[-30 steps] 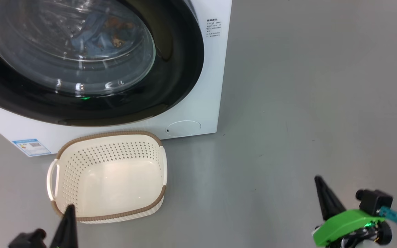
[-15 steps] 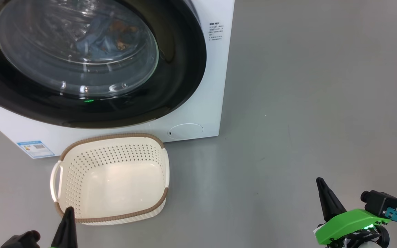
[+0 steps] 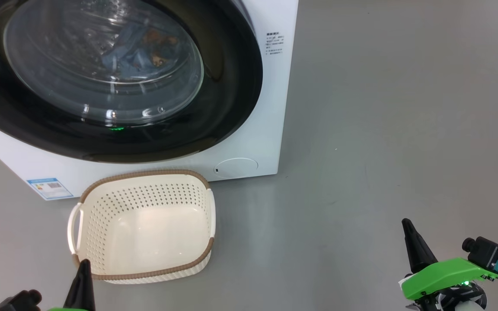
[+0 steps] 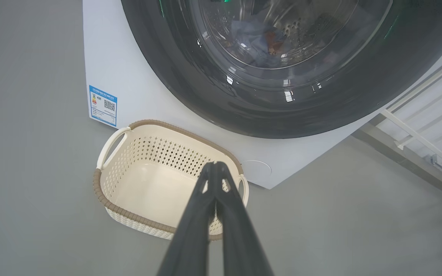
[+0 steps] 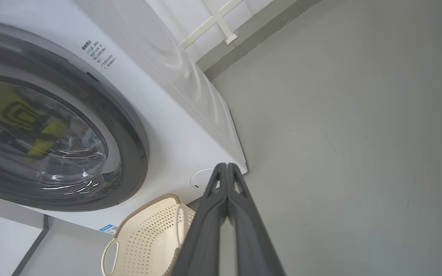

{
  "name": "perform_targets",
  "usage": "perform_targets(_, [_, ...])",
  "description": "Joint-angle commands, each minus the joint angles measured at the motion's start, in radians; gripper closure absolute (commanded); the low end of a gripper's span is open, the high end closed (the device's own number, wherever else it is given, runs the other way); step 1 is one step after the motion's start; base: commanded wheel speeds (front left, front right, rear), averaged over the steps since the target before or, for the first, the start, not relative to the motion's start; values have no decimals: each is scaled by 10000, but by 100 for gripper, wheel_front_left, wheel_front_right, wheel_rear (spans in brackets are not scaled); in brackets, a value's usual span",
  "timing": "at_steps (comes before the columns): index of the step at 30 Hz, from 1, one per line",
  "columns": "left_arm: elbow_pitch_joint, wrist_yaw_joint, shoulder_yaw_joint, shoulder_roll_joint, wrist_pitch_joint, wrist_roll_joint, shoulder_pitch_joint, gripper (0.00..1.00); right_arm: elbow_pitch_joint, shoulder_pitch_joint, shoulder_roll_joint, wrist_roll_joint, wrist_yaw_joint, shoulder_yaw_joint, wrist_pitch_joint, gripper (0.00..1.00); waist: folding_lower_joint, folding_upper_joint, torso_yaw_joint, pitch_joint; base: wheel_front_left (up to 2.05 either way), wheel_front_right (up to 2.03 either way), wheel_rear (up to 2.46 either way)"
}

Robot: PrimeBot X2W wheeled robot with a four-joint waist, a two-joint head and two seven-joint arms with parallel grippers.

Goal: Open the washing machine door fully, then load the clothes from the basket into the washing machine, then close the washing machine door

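The washing machine door sits shut at upper left, the clothes behind its glass, the basket on the floor just below. The left end effector and right end effector are narrow, tips touching.

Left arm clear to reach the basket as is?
Likely yes: the basket sits on the floor just ahead of the left end effector, nothing between them. The end effector is shut; open first.

A: What sort of place are you running this in?

B: You're in a laundry corner. A white washing machine stands on a bare grey floor, a cream basket just before it, and a white rail frame beside it. Home or mock-up, you can't tell.
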Motion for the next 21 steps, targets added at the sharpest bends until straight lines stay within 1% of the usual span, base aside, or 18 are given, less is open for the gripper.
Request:
perform_targets(1, [-299,46,181,125,52,-229,-312,100,-306,-55,-41,211,3,-27,69,100,0,-1,11,-15,0,0,0])
perform_targets(21, [-569,221,388,22,636,-2193,-461,100,-703,40,26,2072,6,-210,584,100,0,-1,150,-232,0,0,0])
